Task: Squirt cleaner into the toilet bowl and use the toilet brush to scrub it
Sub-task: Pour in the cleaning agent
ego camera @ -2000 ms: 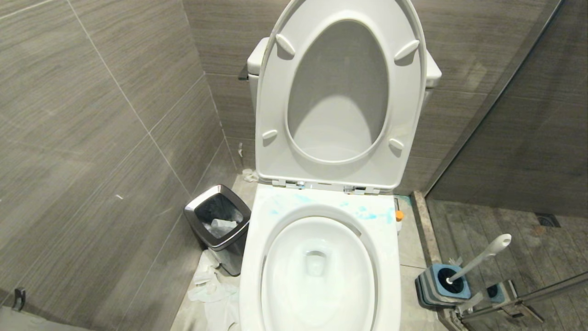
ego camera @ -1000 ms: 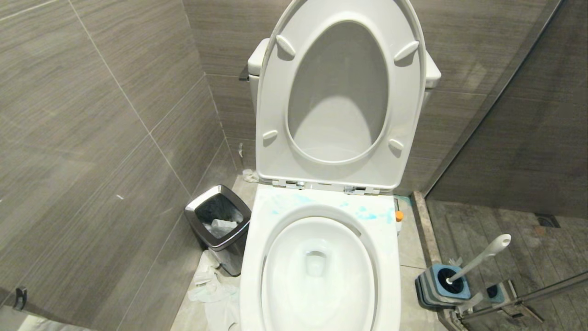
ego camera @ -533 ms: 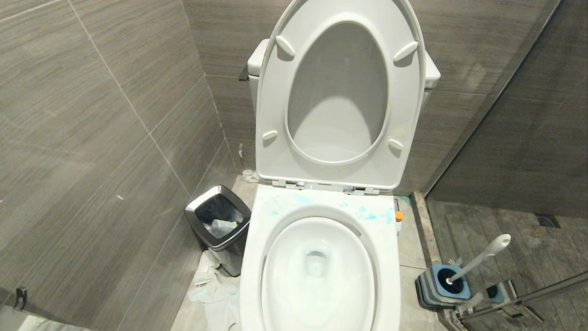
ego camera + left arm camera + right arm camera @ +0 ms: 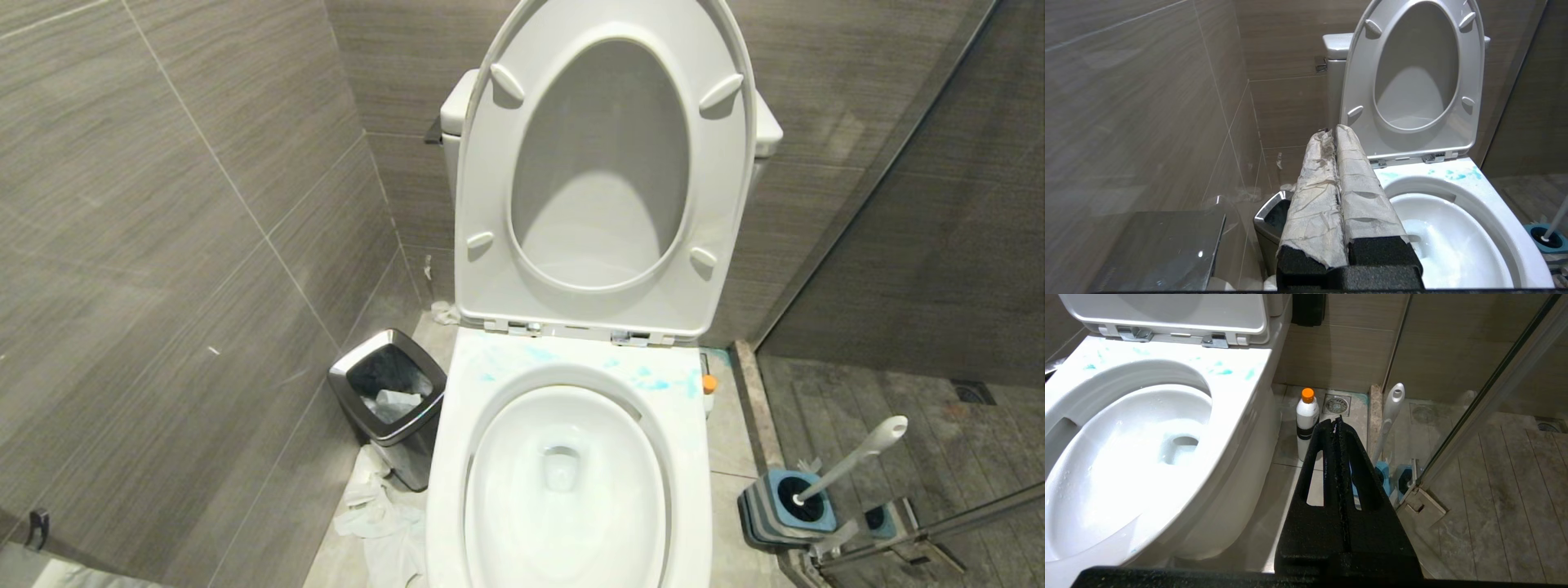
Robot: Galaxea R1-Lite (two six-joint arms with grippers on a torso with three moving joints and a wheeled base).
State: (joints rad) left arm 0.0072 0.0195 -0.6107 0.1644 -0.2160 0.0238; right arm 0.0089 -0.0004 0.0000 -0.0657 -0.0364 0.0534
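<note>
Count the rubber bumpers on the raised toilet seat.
4: upper left bumper, upper right bumper, lower left bumper, lower right bumper on the raised seat. None appear hidden.

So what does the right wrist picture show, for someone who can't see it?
The right gripper, shut and empty, points at the cleaner standing on the floor between the toilet bowl and the toilet brush.

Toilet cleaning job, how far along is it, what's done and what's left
Looks largely done: blue smears on the toilet bowl rim behind the opening, the cleaner capped on the floor, the toilet brush in its holder. In hand: nothing; left gripper and right gripper are shut, empty. Possibly left: wiping those smears.
</note>
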